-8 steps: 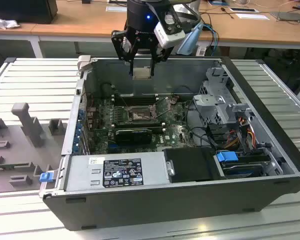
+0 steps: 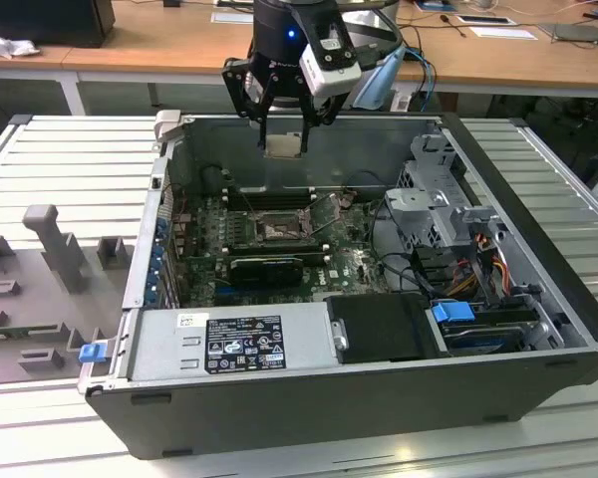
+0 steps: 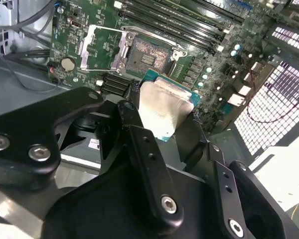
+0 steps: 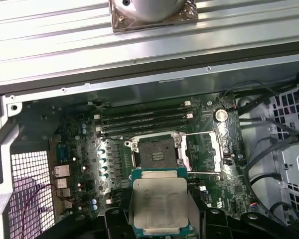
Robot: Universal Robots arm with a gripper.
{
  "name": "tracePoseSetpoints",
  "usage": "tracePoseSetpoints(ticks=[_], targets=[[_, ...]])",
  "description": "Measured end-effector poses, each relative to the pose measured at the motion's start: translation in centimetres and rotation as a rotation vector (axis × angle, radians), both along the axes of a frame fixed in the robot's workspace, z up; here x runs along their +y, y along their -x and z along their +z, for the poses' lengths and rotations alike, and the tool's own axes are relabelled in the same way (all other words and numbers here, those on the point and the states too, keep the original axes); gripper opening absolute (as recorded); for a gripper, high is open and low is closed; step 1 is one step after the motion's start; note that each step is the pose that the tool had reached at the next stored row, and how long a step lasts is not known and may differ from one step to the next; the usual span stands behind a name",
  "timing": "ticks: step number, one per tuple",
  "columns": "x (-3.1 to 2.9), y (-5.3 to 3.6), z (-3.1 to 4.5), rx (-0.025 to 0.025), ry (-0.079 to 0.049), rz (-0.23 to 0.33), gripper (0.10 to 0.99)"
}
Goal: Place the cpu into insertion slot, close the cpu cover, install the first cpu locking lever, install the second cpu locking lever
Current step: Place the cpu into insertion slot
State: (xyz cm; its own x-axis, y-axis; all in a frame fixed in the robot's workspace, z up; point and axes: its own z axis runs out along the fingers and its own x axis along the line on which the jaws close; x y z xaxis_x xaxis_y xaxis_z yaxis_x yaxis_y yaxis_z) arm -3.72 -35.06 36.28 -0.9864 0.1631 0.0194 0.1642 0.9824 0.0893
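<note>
Exterior view: jaws hang over the open computer case (image 2: 329,418), clamped on the cpu (image 2: 282,146), which sits level, well above the motherboard (image 2: 354,264) and roughly over its rear edge. The case lies on its side on the ribbed metal tabletop (image 2: 60,149), with the power supply (image 2: 229,344) along the near wall. The insertion slot (image 2: 277,231) is below and a bit nearer the camera than the chip, and nothing touches it. In the first wrist view the cpu (image 4: 158,204) is pinched at two opposite edges, pale lid facing the camera. The insertion slot (image 4: 155,154) is bare with its pin field exposed, just beside the memory slots (image 4: 142,122). The cpu cover (image 4: 202,153) is swung open and lies flat next to the slot. The second wrist view shows the same: cpu (image 3: 164,107) held in the jaws, insertion slot (image 3: 147,59) empty, cpu cover (image 3: 100,47) folded back. Progress, by my read: chip picked up and in the air, not seated, so step one is underway. Closing the cover and both locking steps are not yet done.
</note>
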Motion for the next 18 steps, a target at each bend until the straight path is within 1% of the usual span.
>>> tracePoseSetpoints(ticks=[3, 7, 12, 18], targets=[[0.00, 0.00, -0.15, -0.0001, 0.000, -0.002, 0.529], [0.00, 0.00, -0.16, -0.0001, 0.000, -0.006, 0.529], [0.00, 0.00, -0.16, -0.0001, 0.000, -0.043, 0.529], [0.00, 0.00, -0.16, -0.0001, 0.000, -0.072, 0.529]])
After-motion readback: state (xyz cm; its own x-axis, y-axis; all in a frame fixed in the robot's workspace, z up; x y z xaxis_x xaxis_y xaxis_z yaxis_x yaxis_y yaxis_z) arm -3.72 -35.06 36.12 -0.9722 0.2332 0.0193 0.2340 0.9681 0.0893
